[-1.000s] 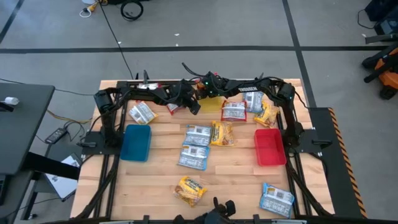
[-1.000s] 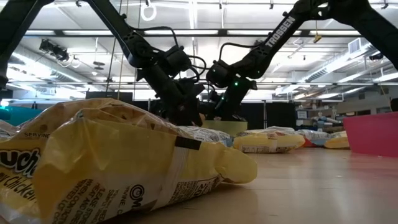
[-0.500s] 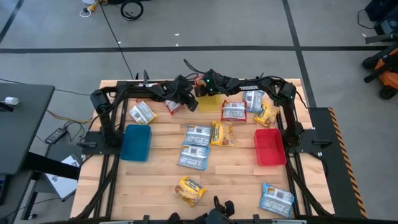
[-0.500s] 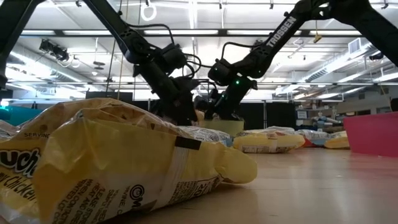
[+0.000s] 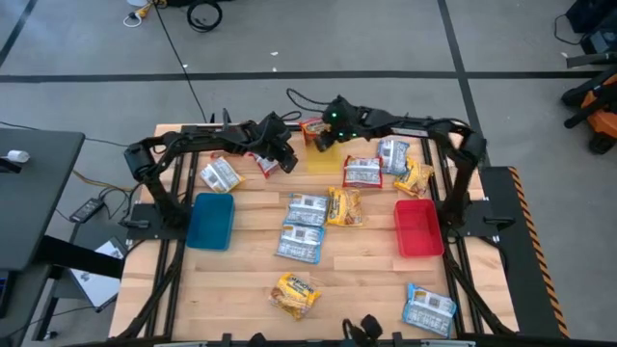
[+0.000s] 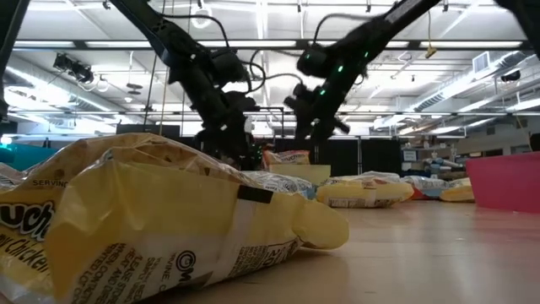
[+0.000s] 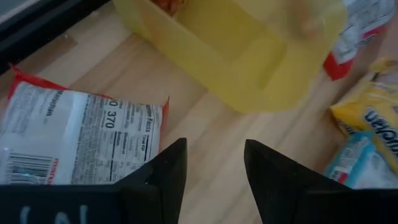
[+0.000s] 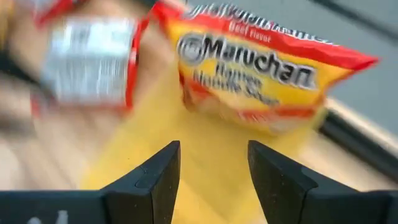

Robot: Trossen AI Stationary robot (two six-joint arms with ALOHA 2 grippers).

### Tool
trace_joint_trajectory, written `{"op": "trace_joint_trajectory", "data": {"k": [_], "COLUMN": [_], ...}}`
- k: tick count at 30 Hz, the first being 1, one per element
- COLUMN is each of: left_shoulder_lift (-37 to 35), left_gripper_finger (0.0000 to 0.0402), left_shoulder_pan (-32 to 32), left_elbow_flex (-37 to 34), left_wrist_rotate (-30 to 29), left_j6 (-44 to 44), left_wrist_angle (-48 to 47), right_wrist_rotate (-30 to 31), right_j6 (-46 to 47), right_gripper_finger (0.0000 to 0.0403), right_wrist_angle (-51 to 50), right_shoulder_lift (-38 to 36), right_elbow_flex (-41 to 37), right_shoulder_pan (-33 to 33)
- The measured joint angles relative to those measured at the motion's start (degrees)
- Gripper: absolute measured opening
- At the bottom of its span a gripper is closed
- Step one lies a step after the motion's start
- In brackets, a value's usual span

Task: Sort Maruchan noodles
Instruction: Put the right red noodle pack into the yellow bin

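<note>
Yellow plastic bin [image 5: 330, 161] at the far middle of the worktop [image 5: 366, 280], smooth-walled, slightly translucent. Beef packet [image 8: 261, 74], orange-yellow with red edges, lying across its far end, crinkly film, flat pillow shape.

Right gripper [image 8: 211, 168] hovering just above that end of the bin; fingers [image 8: 152, 180] spread apart, nothing between them. Looks like the drop-off end of a placing step, judging by the empty fingers right over a binned packet.

Left gripper [image 7: 214, 174] low over bare wood just beside the bin; fingers [image 7: 163, 180] likewise parted and empty. Red-and-white packet [image 7: 74, 137] flat on the wood right next to them, barcode side up, not gripped.

Sort barely begun: remaining packets loose on the worktop, blue-and-white [image 5: 307, 207], yellow [image 5: 344, 207], more red-and-white [image 5: 362, 172]. Blue bin [image 5: 210, 220] on the left, red bin [image 5: 416, 227] on the right, both apparently without packets.

Likely next: shift left gripper over the red-and-white packet, straddle a short edge, drop to the wood, pinch. Thin slippery film, little height to catch, so a low approach and a firm close needed. Wrinkled seal edges the best purchase. Slatted wood surface gives some friction; packet may slide anyway.
</note>
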Motion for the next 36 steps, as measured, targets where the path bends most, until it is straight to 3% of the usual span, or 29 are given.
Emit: {"op": "trace_joint_trajectory", "data": {"k": [5, 8, 17, 21, 28, 36], "left_shoulder_lift": [-3.40, -4.90, -6.42, -6.44, -6.44, -6.44], "left_gripper_finger": [0.0164, 0.0164, 0.0164, 0.0164, 0.0164, 0.0164], "left_shoulder_pan": [-2.75, -5.41, -13.35, -15.25, -15.37, -14.60], "left_elbow_flex": [0.00, 0.00, -0.02, -0.02, -0.02, -0.02], "left_wrist_rotate": [-0.28, -1.21, -5.38, -5.45, -5.66, -5.77], "left_j6": [-0.25, -0.25, -1.84, -2.13, -2.21, -2.24], "left_wrist_angle": [0.31, 0.47, 1.71, 2.83, 2.67, 2.60], "right_wrist_rotate": [4.66, 4.09, 4.77, 8.78, 20.64, 24.68], "right_j6": [-22.31, -31.02, -34.70, -34.00, -33.61, -31.95], "right_gripper_finger": [0.0193, 0.0193, 0.0193, 0.0193, 0.0191, 0.0146], "right_wrist_angle": [-15.89, -20.07, -15.88, -13.40, -9.27, -5.73], "right_shoulder_lift": [-8.33, -14.04, -26.97, -24.94, -17.80, -11.37], "right_elbow_flex": [-1.63, -5.97, -27.26, -32.49, -33.42, -33.13], "right_shoulder_pan": [4.31, 7.72, 16.03, 18.59, 19.21, 18.42]}}
